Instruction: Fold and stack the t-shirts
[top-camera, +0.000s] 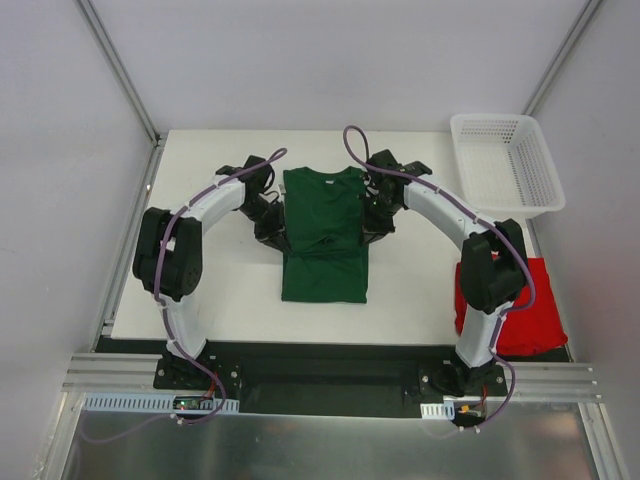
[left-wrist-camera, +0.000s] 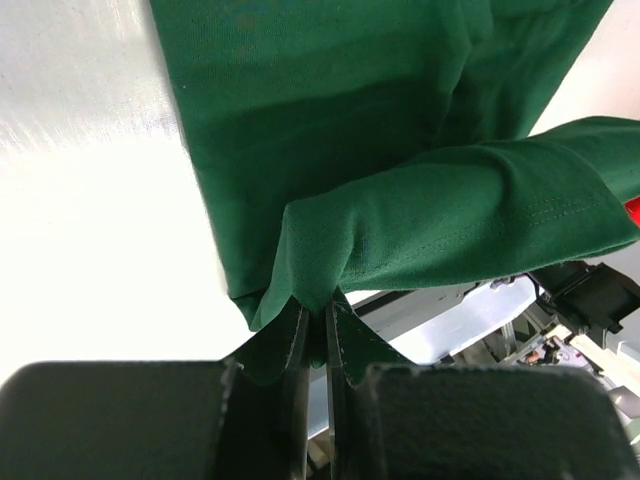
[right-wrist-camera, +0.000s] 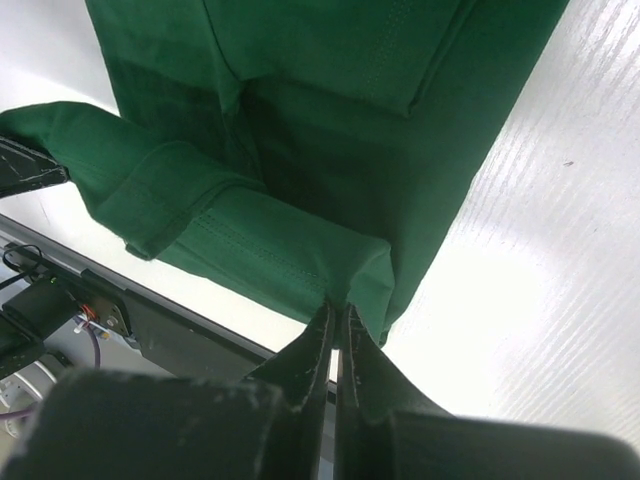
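L gripper (left-wrist-camera: 318, 322) & R gripper (right-wrist-camera: 337, 325) each pinch green tee (top-camera: 322, 270) at opposite side edges; its long axis runs near-far btwn them.

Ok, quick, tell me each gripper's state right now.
Left gripper: closed, pinching a fold of the green t-shirt.
Right gripper: closed, pinching the same shirt's other side.

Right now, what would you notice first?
The big green t-shirt in the middle of the table, with the left gripper and right gripper each pinching a fold of it. Then the red shirt at the near right edge and the white basket at the far right.
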